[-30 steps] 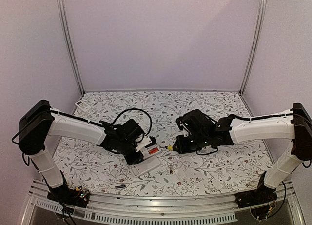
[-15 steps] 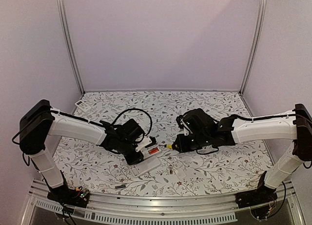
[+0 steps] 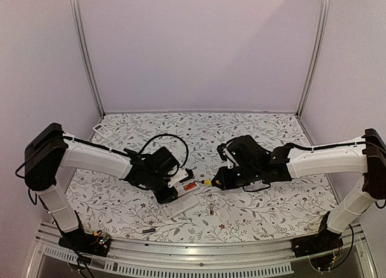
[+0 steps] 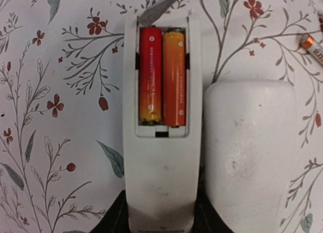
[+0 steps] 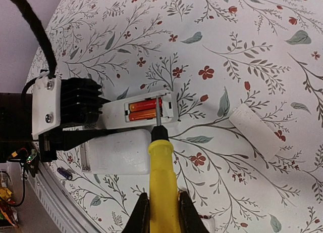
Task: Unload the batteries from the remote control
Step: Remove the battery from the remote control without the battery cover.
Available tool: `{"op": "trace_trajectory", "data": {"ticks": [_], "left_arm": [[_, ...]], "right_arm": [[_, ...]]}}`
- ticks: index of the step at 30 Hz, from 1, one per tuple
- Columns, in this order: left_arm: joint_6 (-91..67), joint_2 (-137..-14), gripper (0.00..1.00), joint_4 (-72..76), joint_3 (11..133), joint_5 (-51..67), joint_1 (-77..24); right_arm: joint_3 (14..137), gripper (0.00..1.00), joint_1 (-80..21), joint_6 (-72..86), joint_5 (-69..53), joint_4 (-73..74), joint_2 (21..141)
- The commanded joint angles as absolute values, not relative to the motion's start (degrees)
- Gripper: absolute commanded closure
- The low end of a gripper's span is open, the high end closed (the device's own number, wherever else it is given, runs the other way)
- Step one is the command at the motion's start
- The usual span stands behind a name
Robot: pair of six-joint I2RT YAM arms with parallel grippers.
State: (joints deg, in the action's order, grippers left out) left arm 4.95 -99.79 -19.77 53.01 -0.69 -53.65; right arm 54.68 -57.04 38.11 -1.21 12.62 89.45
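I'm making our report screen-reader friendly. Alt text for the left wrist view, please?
A white remote on a floral tablecloth, its open compartment holding two red-orange batteries side by side, a screwdriver tip at the compartment's top end. Another white casing lies to its right; a loose battery sits at the upper right.

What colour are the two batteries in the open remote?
The batteries are red and orange; left wrist view shows them best.
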Motion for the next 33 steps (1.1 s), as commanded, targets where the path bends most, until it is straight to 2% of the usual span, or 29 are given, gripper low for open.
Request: {"op": "trace_trajectory", "data": {"ticks": [1, 24, 33], "left_arm": [[5.64, -102.48, 0.83, -20.21, 53.26, -1.41, -54.76], [5.71, -103.09, 0.84, -20.48, 53.45, -1.75, -54.84], [5.67, -103.58, 0.84, -20.69, 53.53, -1.93, -54.82]], "right_arm": [[53.94, 1.00, -56.87, 38.47, -1.23, 12.76, 90.34], [53.79, 1.00, -56.88, 38.26, -0.39, 14.37, 91.61], [53.71, 1.00, -56.93, 37.75, -5.12, 12.92, 92.40]]}}
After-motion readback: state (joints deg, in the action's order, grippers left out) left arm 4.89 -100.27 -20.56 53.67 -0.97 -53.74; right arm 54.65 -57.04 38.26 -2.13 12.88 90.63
